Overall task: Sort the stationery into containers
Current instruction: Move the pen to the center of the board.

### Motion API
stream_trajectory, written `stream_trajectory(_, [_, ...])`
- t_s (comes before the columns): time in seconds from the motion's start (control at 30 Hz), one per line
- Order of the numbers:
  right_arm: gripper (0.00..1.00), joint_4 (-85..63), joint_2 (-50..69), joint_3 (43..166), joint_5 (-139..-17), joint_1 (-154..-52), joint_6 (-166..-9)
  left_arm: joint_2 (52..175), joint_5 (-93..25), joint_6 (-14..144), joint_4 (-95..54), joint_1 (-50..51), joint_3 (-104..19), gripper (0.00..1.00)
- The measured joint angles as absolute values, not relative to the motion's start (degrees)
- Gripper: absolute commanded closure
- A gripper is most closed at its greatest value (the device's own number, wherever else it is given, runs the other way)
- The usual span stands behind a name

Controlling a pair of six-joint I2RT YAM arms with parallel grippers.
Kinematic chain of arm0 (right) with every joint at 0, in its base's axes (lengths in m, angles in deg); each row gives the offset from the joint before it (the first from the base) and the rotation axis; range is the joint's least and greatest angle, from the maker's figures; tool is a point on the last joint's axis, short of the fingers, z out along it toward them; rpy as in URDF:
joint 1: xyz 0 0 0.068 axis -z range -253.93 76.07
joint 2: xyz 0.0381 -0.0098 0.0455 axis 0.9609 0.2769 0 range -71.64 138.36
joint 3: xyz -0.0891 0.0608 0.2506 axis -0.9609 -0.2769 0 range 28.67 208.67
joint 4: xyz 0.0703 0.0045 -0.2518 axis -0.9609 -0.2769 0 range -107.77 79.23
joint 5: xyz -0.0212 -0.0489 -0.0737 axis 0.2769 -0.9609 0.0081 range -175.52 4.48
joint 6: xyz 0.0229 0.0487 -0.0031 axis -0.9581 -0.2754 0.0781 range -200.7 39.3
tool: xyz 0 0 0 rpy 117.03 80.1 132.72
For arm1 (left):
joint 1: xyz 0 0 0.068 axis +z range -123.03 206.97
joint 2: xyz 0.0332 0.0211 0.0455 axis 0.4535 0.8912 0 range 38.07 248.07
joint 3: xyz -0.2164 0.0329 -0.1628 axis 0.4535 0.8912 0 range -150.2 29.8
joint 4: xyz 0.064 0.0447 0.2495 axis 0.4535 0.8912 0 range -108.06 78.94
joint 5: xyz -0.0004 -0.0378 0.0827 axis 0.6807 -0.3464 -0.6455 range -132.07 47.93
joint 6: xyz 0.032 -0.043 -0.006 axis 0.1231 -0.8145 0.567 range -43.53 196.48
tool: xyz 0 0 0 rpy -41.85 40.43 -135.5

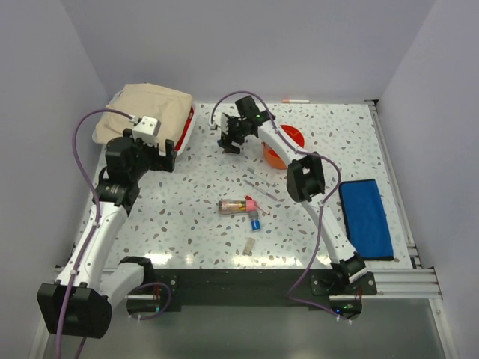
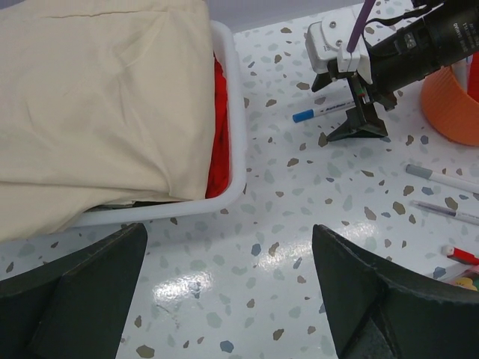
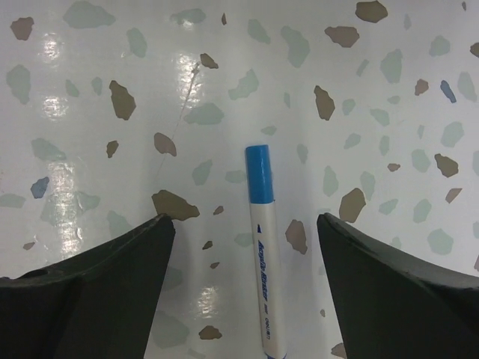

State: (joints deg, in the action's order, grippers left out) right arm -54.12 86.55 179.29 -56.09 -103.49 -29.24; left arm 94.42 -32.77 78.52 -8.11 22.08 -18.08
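Observation:
A white pen with a blue cap lies flat on the speckled table between the fingers of my right gripper. The gripper is open and neither finger touches the pen. The left wrist view shows this pen under the right gripper, beside the orange tub. From above, the tub is partly hidden by the right arm. A clear tube, a pink marker, a blue marker, a small cap and thin pens lie mid-table. My left gripper hangs open and empty over bare table.
A beige cloth bundle fills a white tray at the back left, close to the left gripper. The open top of the tub looks orange-red. A blue mat lies at the right. One pen rests against the far wall.

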Motion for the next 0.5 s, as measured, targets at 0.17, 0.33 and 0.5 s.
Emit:
stream_trajectory(0.17, [0.13, -55.17, 86.59, 180.21, -57.73, -103.51, -30.31, 95.43, -31.59, 78.34, -8.70, 22.08, -18.08, 0.03])
stream_trajectory(0.33, [0.14, -60.53, 86.61, 181.20, -57.49, -103.51, -27.99, 96.22, -30.79, 77.91, -8.70, 22.08, -18.08, 0.03])
stream_trajectory(0.5, [0.10, -65.34, 86.57, 182.27, -57.09, -103.51, -24.43, 96.24, -30.39, 77.56, -8.72, 22.15, -18.08, 0.03])
